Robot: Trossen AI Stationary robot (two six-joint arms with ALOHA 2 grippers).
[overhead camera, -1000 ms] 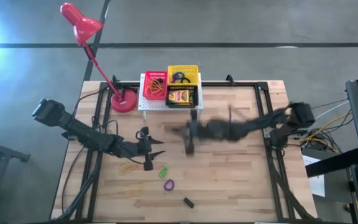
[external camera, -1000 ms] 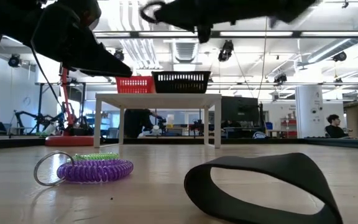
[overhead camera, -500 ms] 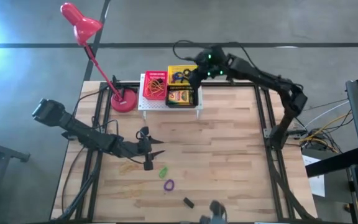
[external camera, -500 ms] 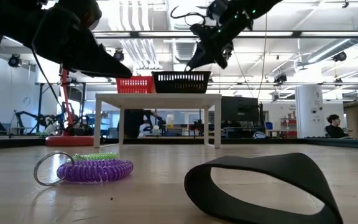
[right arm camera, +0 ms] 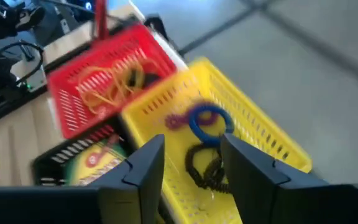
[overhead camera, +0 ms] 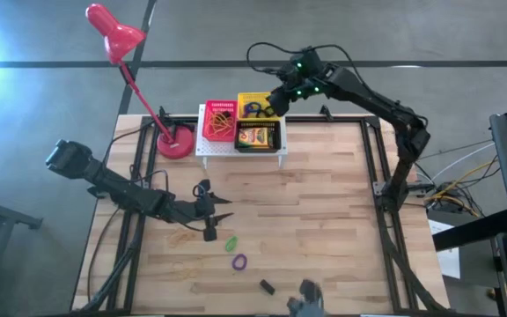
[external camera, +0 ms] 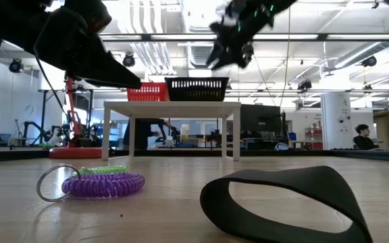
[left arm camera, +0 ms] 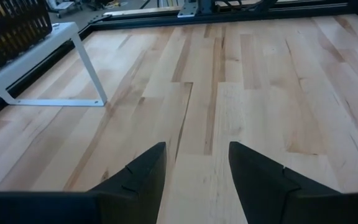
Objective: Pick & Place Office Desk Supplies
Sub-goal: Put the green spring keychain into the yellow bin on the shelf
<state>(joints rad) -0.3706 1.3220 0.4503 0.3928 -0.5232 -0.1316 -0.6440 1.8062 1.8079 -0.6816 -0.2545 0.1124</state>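
Observation:
My right gripper hangs open and holds nothing, above the yellow basket on the white rack at the table's far edge. In that basket lie a blue loop, a purple one and a black coiled one. My left gripper stands open over bare wood left of the table's middle. Near it, a green loop, a purple coiled loop, a black band and tan rubber bands lie flat on the table.
A red basket of tan rubber bands and a black basket holding a crayon box share the rack. The red desk lamp stands on its base left of the rack. Bare wood lies across the table's right half.
My right gripper has swung from over the table's middle up and toward the far edge, turning as it went, and now stands over the yellow basket. My left gripper and the loops on the table have kept still.

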